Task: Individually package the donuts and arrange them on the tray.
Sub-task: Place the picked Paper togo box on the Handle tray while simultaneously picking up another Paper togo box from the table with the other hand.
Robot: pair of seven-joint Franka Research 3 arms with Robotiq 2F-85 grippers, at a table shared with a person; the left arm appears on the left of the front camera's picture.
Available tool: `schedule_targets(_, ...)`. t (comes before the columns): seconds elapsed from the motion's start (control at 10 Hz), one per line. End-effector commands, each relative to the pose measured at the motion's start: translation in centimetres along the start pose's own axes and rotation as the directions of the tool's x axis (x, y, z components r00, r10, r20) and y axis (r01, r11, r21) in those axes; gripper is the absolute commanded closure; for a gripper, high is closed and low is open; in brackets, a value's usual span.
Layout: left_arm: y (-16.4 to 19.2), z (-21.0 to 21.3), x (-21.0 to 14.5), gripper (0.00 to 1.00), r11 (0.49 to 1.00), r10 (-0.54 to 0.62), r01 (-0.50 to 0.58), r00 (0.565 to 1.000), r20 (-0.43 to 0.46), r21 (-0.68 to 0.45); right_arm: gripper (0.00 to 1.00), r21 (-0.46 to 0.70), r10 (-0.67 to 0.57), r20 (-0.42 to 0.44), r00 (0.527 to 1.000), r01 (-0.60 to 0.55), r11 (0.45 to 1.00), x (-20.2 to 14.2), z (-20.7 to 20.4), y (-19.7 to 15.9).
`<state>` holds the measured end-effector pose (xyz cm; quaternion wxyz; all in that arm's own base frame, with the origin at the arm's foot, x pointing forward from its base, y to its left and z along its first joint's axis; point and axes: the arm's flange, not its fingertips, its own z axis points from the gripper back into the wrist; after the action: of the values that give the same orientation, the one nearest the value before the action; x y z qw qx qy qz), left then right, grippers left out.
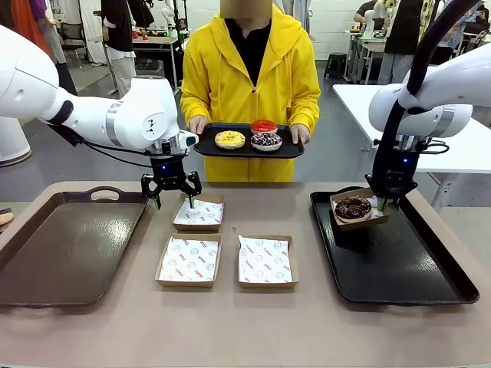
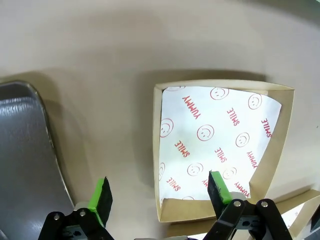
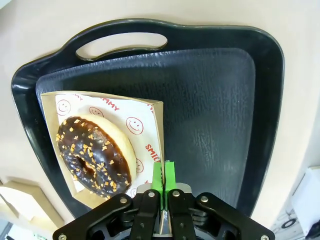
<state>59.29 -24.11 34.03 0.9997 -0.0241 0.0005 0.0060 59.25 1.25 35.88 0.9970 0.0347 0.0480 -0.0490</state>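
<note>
Beige table (image 1: 307, 337) between the robot and a person in a yellow hooded jacket (image 1: 215, 77); the black tray (image 1: 430, 284) on it is my landmark.

The paper inside each box has red print, "YUMMY" and "SMILE", with smiley faces. In the right wrist view these words are partly cut off at the edges of the paper and only "MMY" and "SMIL" can be read.

The right gripper (image 1: 381, 201) (image 3: 163, 175) is clenched on one wall of the held box (image 1: 360, 218) (image 3: 150, 120), over the far left corner of the black tray. The chocolate donut lies in this box, just beside the green pads (image 3: 157, 177). I cannot tell if the box touches the tray.

Left of the black tray are three empty boxes: the far box (image 1: 199, 213) (image 2: 220, 150) and two near ones (image 1: 189, 260) (image 1: 265, 261). The left gripper (image 1: 172, 192) (image 2: 159, 187) is released, over the edge of the far box, with the brown tray (image 1: 61, 253) (image 2: 25, 150) farther left.

Beyond the black tray the person holds a small tray (image 1: 207, 147) with the yellow donut (image 1: 229, 139), red donut (image 1: 264, 126) and purple donut (image 1: 266, 141).
</note>
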Motion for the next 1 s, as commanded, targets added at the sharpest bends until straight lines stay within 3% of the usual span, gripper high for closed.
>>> schedule_targets(0.0, 0.48, -0.75, 0.71, 0.0, 0.999, -0.046, 0.046, 0.999, 0.026, -0.012, 0.98, 0.034, 0.026, -0.015, 1.0, -0.025, 0.999, 0.49, 0.2, -0.36)
schedule_targets(0.2, 0.55, -1.04, 0.87, 0.0, 0.998, -0.058, 0.058, 0.997, 0.041, -0.013, 0.98, 0.042, 0.042, -0.017, 0.999, -0.041, 0.998, 0.41, 0.13, -0.34)
schedule_targets(0.3, 0.57, -0.97, 0.82, 0.11, 0.997, -0.069, 0.071, 0.996, 0.053, -0.03, 0.66, 0.042, 0.052, -0.02, 0.998, -0.051, 0.998, 0.36, 0.1, -0.29)
schedule_targets(0.4, 0.6, -0.87, 0.8, 0.6, 0.997, -0.069, 0.071, 0.996, 0.051, -0.03, 0.38, 0.048, 0.053, -0.023, 0.998, -0.052, 0.997, 0.38, 0.07, -0.28)
schedule_targets(0.5, 0.63, -0.84, 0.78, 0.71, 0.997, -0.067, 0.069, 0.996, 0.051, -0.032, 0.06, 0.05, 0.053, -0.026, 0.998, -0.052, 0.997, 0.36, 0.02, -0.28)
schedule_targets(0.6, 0.64, -0.86, 0.79, 1.0, 0.997, -0.066, 0.067, 0.997, 0.05, -0.029, 0.0, 0.056, 0.051, -0.027, 0.998, -0.049, 0.997, 0.38, 0.0, -0.27)
schedule_targets(0.8, 0.66, -0.98, 0.83, 1.0, 0.997, -0.068, 0.069, 0.997, 0.046, -0.027, 0.0, 0.063, 0.048, -0.03, 0.998, -0.046, 0.997, 0.37, -0.02, -0.3)
schedule_targets(0.9, 0.68, -1.03, 0.86, 0.94, 0.997, -0.07, 0.071, 0.997, 0.042, -0.024, 0.03, 0.066, 0.045, -0.032, 0.998, -0.043, 0.997, 0.38, -0.05, -0.35)
